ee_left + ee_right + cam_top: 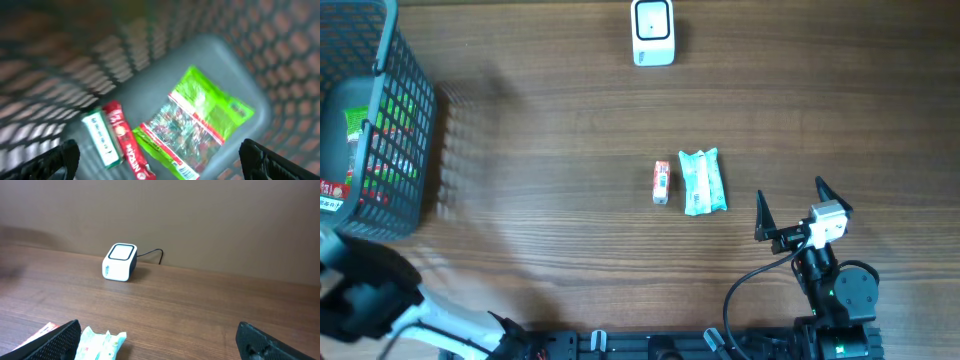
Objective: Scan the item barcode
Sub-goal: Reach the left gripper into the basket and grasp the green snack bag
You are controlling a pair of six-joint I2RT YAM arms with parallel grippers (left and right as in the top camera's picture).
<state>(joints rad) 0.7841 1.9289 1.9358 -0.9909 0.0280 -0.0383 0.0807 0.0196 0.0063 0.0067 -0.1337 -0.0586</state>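
**Overhead: both jaws spread, nothing gripped, scanner idle at far edge**

Overhead shows the scanner (652,33) alone at the far side of the desk (540,120), window up, so a barcode can be held over it w/ room on all sides. The mesh basket (415,120) sits at the far left, w/in the left arm's (365,295) reach.

Left wrist cam looks down into the basket. A green packet (200,125) lies flat on the floor, w/ a red stick pack (127,145) and a green-white box (102,137) just beside it. Left jaws are wide apart and empty, both tips above the goods, touching none. Likely lining up a pick, so the item to scan is prob. one of these 3; can't tell which.

Right jaws are also fully released and empty, parked near-right and aimed toward the scanner. A teal packet (702,182) and a small orange box (661,182) lie side by side mid-desk, apart from both arms, between right jaws and scanner. Whether they count as scanned or waiting can't be told.
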